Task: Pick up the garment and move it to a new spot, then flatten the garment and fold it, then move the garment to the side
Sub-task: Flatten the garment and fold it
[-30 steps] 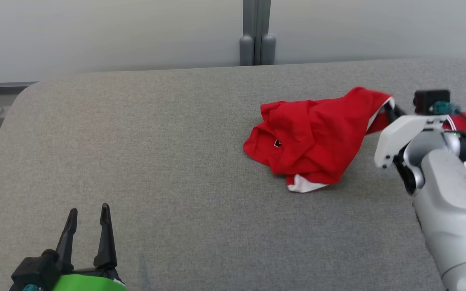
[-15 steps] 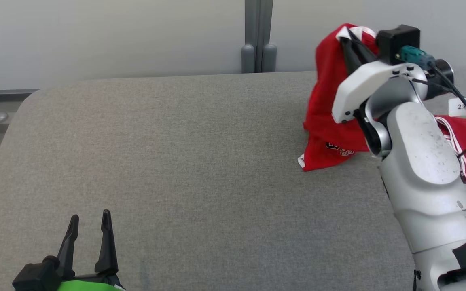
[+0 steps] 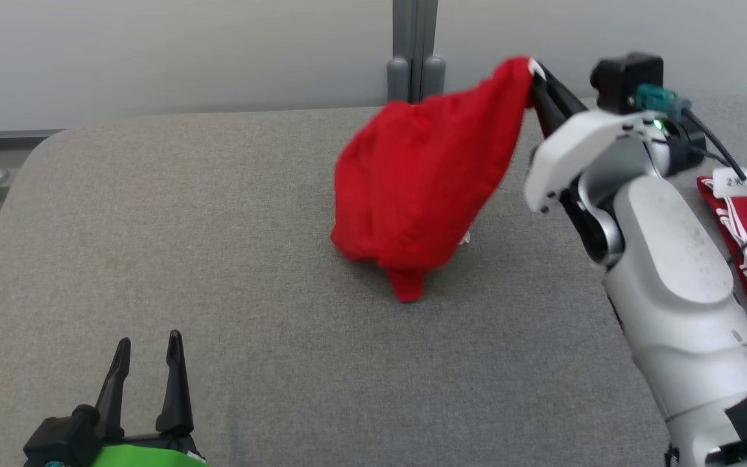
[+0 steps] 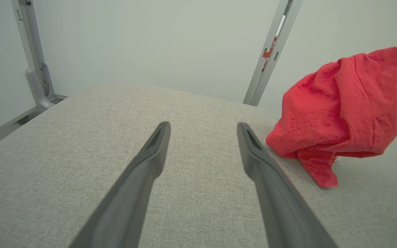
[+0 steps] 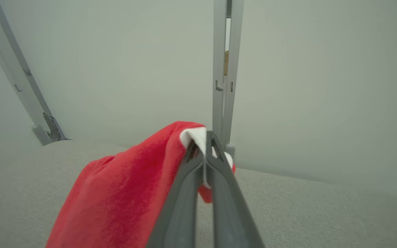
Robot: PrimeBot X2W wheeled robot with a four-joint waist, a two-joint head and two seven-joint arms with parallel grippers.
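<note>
Over the middle of the grey padded table [image 3: 218,227], toward its far edge, I have the garment [image 3: 419,181] hanging from the right gripper [image 3: 533,66]. The jaws are clamped tight together on a corner of it. In the right wrist view that gripper [image 5: 205,137] pinches a white-trimmed edge [image 5: 193,135], and red cloth falls away to the lower left. The garment [image 5: 122,193] is a plain bright red with a soft, slightly fuzzy weave. It hangs as a slack, bunched sack, narrow at the pinched corner and swelling into rounded folds lower down. A short tongue of cloth [image 3: 407,287] trails from the bottom, and in the left wrist view the lowest folds of the garment [image 4: 343,106] look to be resting on the table. I see a speck of white [image 3: 464,239] at its right underside.

My left gripper [image 3: 148,340] sits low at the near left, well apart from the cloth, jaws spread wide over bare table and holding nothing. From its own wrist camera the left gripper [image 4: 203,125] has the garment off to the right.

A second red piece with white stripes [image 3: 746,233] lies flat at the table's right edge, partly behind the right arm.
</note>
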